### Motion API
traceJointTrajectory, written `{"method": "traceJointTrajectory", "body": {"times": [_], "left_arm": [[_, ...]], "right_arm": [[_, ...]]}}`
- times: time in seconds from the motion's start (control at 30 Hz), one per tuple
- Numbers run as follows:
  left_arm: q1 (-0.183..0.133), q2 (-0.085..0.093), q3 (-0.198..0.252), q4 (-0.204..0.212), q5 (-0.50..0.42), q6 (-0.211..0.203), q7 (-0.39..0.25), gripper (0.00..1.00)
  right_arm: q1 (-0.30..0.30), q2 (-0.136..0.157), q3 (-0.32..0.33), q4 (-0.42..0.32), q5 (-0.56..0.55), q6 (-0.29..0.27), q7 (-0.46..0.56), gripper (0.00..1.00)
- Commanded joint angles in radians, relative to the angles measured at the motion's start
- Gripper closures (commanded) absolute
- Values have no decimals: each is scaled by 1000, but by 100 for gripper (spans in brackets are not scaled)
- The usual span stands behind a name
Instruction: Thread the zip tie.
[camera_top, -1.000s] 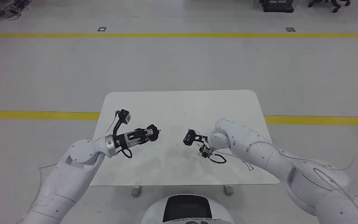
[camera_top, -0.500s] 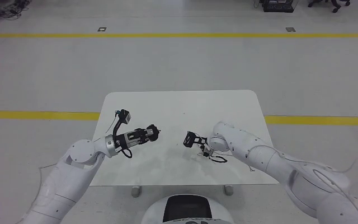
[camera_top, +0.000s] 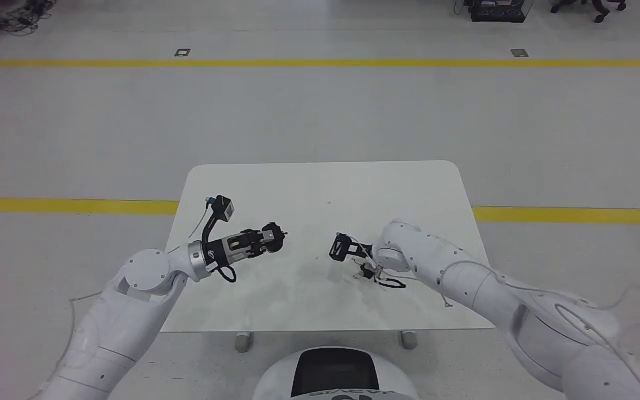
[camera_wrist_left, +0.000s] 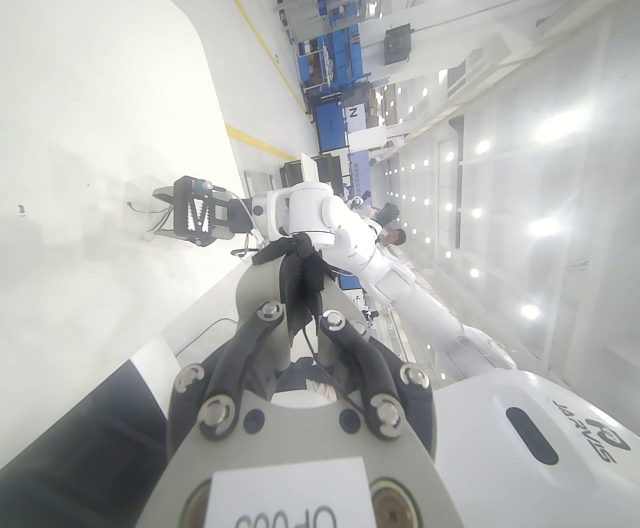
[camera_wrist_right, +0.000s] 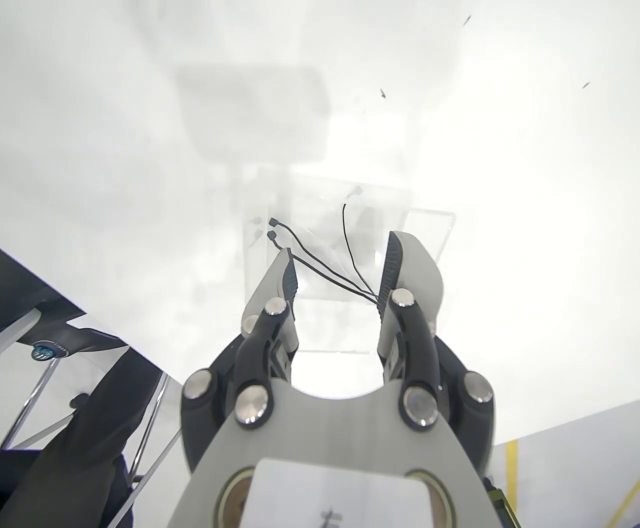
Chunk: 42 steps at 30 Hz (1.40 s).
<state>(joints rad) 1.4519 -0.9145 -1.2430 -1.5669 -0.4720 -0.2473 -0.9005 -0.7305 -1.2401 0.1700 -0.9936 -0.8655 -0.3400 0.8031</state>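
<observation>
Several thin black zip ties (camera_wrist_right: 320, 260) lie on a clear plastic tray (camera_wrist_right: 431, 220) on the white table (camera_top: 320, 190). My right gripper (camera_wrist_right: 340, 255) hangs open just above them, its fingers on either side of the ties and touching none that I can see. From above, it (camera_top: 338, 246) sits right of the table's middle. My left gripper (camera_top: 280, 236) is held off the table to the left, facing the right one. It (camera_wrist_left: 300, 280) is shut, with a crumpled black strip (camera_wrist_left: 295, 260) sticking out at its tips; what the strip is I cannot tell.
The left wrist view also shows the right gripper (camera_wrist_left: 190, 217) over the clear tray (camera_wrist_left: 137, 192). A few tiny dark specks (camera_wrist_right: 382, 93) lie on the table beyond the tray. The table's front edge runs close behind both arms.
The right forearm has shifted slightly, while its gripper stays almost where it was over the tray. The left arm has not moved.
</observation>
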Motion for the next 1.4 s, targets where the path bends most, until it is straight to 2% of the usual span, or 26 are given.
{"method": "traceJointTrajectory", "body": {"times": [0.0, 0.3, 0.57, 0.8, 1.37], "left_arm": [[0, 0, 0, 0, 0, 0, 0, 100], [0, 0, 0, 0, 0, 0, 0, 100], [0, 0, 0, 0, 0, 0, 0, 100], [0, 0, 0, 0, 0, 0, 0, 100], [0, 0, 0, 0, 0, 0, 0, 100]], "right_arm": [[-1, -2, 0, 6, -7, 0, -10, 65], [-1, -11, 0, 33, -22, 0, -43, 81], [-2, -21, 0, 53, -23, 0, -51, 82], [-3, -29, 0, 67, -25, 0, -60, 89], [-7, -43, 0, 97, -30, 0, -72, 90]]}}
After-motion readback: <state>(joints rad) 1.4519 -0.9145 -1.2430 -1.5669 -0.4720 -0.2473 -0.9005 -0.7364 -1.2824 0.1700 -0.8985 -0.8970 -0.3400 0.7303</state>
